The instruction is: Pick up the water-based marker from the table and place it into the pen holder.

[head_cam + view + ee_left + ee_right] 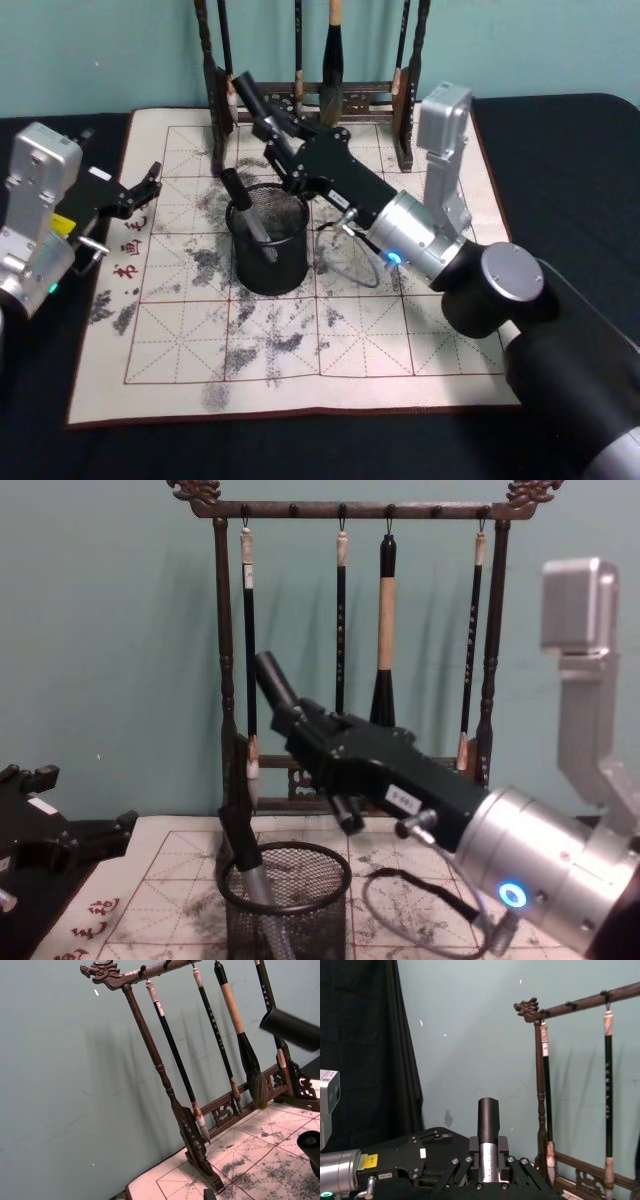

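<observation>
The right gripper (268, 128) is clamped around a black cylindrical water-based marker (250, 93), its jaws closed on the silver middle of the barrel, with the black capped end sticking out past the fingertips. It hangs above the far rim of the small round black wire-mesh pen holder (268, 265), in front of the tall dark wooden brush rack (225, 630), and the marker it carries touches nothing else. The pen holder stands on the whitish grid-lined, ink-smudged calligraphy mat (400, 340) that covers the dark table (560, 170). One grey-and-black pen (247, 215) already leans inside the cup, its black top poking over the rim. The left gripper (145, 187) rests at the mat's left edge beside the red characters, its black fingers parted and empty. In the chest view, four calligraphy brushes (385, 630) hang from the rack
</observation>
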